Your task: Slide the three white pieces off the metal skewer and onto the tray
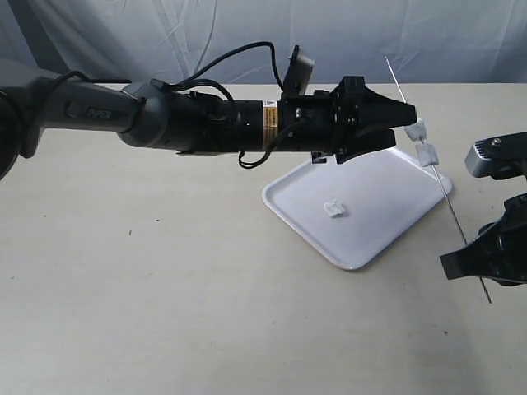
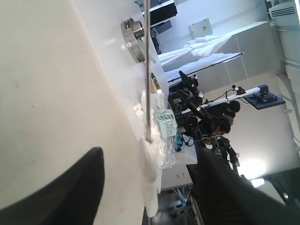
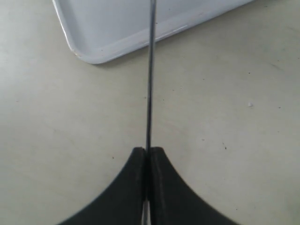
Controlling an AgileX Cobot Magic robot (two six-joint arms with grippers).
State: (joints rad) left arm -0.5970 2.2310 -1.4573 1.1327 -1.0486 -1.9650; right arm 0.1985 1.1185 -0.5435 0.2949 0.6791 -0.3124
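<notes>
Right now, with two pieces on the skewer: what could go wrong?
1. The upper white piece and lower white piece on the metal skewer sit near the corner of the tray; slid off here, one may land on the table.
2. The right gripper pinches only the skewer's low end, so a push from the open left gripper could swing or bend it.

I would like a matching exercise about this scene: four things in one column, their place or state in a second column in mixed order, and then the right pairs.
Things:
A. tray
B. metal skewer
C. left gripper
D. loose white piece

Places or states:
1. open, with a finger on either side of the skewer
2. lies on the tray
3. rests flat on the table
4. clamped in the shut right gripper

Pairs: A-3, B-4, C-1, D-2
</notes>
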